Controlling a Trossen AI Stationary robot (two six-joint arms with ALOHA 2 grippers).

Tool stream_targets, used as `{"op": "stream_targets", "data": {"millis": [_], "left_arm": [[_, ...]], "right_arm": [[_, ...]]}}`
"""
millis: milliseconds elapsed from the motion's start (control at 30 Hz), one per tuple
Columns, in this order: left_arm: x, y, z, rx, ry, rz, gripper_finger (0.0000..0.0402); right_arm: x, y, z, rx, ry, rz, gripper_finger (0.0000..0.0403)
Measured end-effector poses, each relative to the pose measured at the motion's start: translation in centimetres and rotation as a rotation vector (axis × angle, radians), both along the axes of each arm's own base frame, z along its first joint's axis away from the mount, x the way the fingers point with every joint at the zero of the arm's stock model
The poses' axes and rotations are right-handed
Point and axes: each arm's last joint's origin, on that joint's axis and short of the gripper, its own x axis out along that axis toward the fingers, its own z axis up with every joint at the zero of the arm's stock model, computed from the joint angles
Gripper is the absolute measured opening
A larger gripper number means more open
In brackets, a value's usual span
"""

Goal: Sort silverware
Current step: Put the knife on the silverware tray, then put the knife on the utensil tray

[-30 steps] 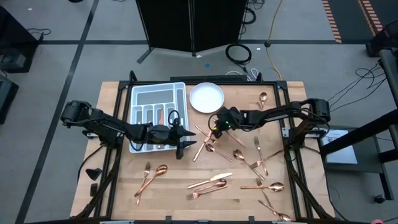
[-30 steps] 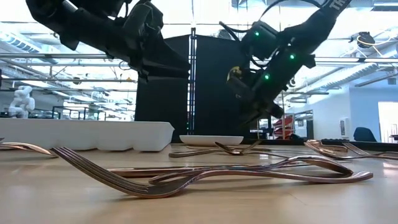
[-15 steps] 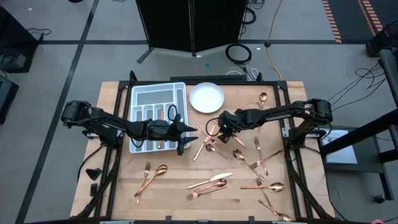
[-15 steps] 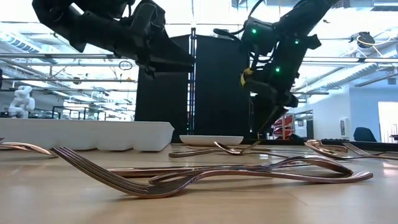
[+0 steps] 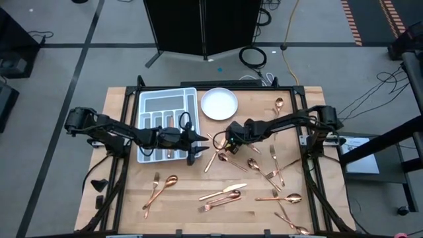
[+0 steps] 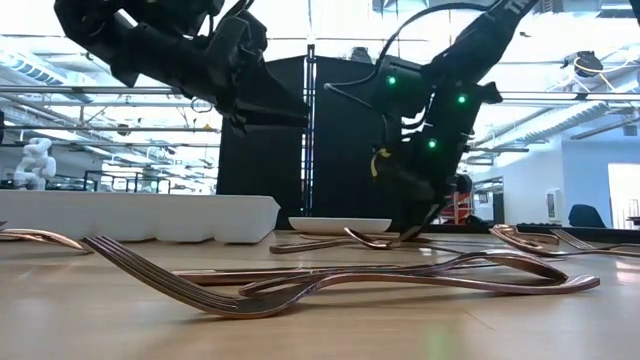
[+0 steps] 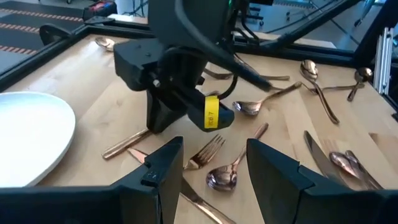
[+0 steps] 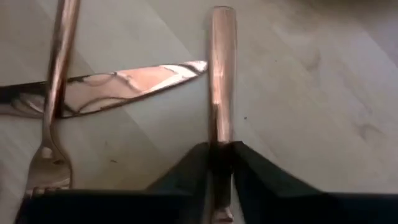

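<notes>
Copper silverware (image 5: 223,193) lies scattered over the wooden table, with a cluster at the middle (image 5: 221,157). My right gripper (image 5: 228,141) points steeply down into that cluster and is shut on one copper piece (image 8: 221,74); the low view shows its fingertips (image 6: 412,232) down among the silverware. My left gripper (image 5: 197,148) hovers open just right of the grey tray (image 5: 166,99). Its fingers (image 7: 163,167) stand apart above a fork (image 7: 205,151) and a spoon (image 7: 225,177), touching neither. My right gripper pinches the copper piece's slim handle (image 8: 221,138) between its two fingers, some way back from the rounded free end (image 8: 221,15). The fingers come from above, slanting down, and the handle runs on past them. The piece's other end is hidden by the gripper.
A white plate (image 5: 219,104) sits at the far middle beside the tray, which holds a copper piece (image 5: 169,123). A knife blade (image 8: 137,84) and a fork (image 8: 53,93) lie right beside the held handle. More silverware lies near the front (image 5: 162,185) and right (image 5: 277,165).
My right gripper has sunk from above the table down into the middle cluster of silverware and has tipped from a downward slant to pointing more steeply down.
</notes>
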Motion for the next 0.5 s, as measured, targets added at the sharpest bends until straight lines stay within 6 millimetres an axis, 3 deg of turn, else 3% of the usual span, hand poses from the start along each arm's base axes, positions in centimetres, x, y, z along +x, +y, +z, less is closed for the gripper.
{"op": "stream_targets", "data": {"millis": [133, 367, 500], "left_arm": [[0.0, 0.0, 0.0, 0.015, -0.001, -0.005, 0.0171], [0.0, 0.0, 0.0, 0.023, -0.001, -0.007, 0.0171], [0.0, 0.0, 0.0, 0.024, 0.000, -0.007, 0.0171]], "right_arm": [[-0.4, 0.1, 1.2, -0.016, -0.031, -0.026, 0.0018], [-1.3, 0.0, 7.3, -0.070, -0.232, -0.003, 0.0002], [-1.7, 0.0, 9.4, -0.085, -0.309, 0.004, 0.0002]]}}
